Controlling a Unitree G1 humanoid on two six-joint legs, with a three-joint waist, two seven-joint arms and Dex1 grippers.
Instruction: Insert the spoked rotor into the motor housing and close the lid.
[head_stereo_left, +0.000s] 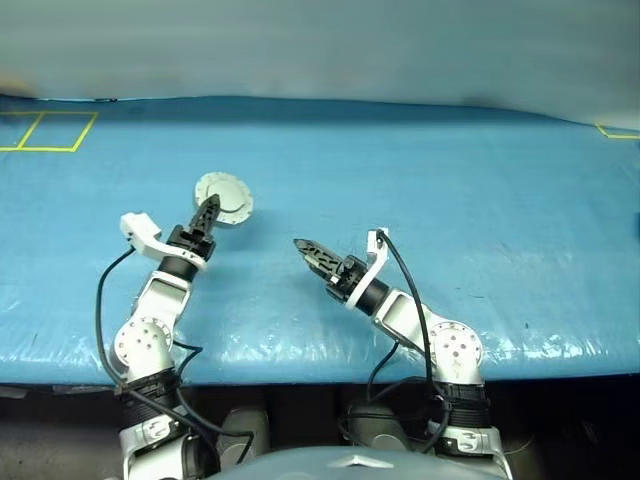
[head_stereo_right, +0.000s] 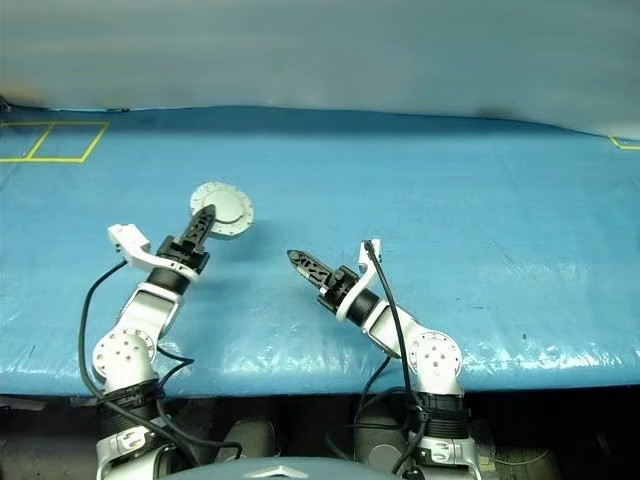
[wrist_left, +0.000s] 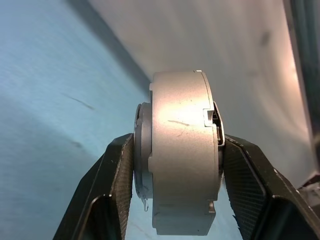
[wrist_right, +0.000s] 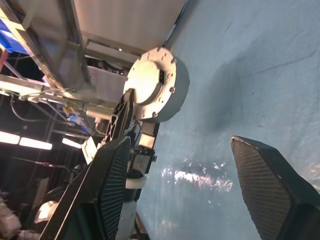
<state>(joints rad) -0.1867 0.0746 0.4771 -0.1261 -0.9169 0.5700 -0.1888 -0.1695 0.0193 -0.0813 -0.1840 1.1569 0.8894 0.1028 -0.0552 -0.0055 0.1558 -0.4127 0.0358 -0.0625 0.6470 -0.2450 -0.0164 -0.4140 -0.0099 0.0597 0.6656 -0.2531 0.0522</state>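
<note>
The motor housing (wrist_left: 181, 150) is off the table and clamped between the two black fingers of the left gripper (head_stereo_left: 207, 213), which pinches it across its flat faces so that it is held roughly level above the blue table (head_stereo_left: 480, 200). In the left wrist view the lid (wrist_left: 141, 150) appears to sit flush against the housing body, a thin silver edge pressed under one finger (wrist_left: 117, 175), so the closing step looks done; whether the spoked rotor is already seated inside cannot be told, since nothing of the interior is visible. By that reading the task is at or near its end, with perhaps only setting the assembly back down left to do. The right gripper (head_stereo_left: 312, 253) hangs over the table with its fingers spread and nothing between them, well apart from the housing. The head views give the layout (the housing as a pale disc at the left fingertips, the right arm idle nearer the middle), but not the seam. The left wrist view supplies that seam, plus a notch in the rim, while the right wrist view shows the housing's round bolted face, which the other views miss.
</note>
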